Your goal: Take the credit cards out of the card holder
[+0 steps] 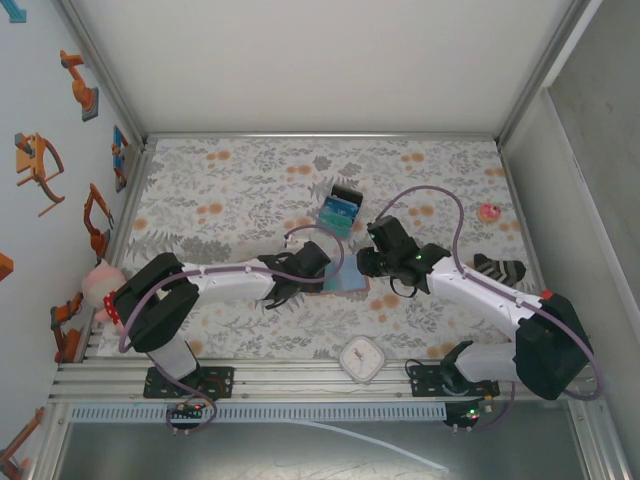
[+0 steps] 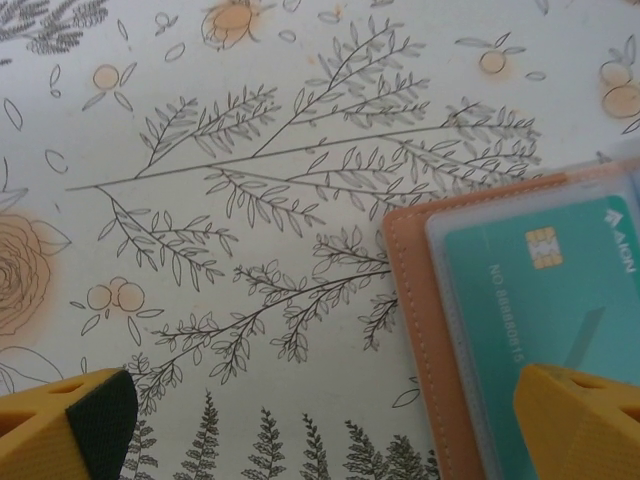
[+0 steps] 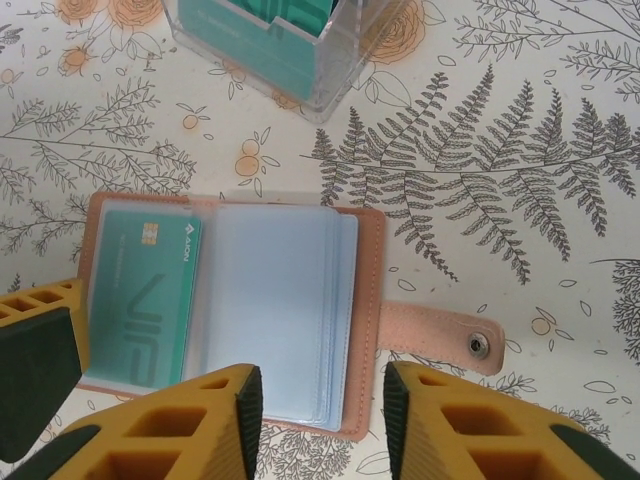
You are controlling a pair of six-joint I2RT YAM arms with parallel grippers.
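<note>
The card holder (image 3: 368,300) is laid open on the flowered table cloth (image 3: 520,130). One teal credit card (image 3: 145,300) is retained in its clear left sleeve (image 3: 100,235). More teal cards (image 3: 230,20) are stored in a clear plastic box (image 3: 350,55) beyond it. The left gripper (image 2: 320,390) is held wide open and grips nothing, with one finger over the card holder. The right gripper (image 3: 320,385) is positioned above the card holder's right side, jaws partly parted, nothing gripped.
</note>
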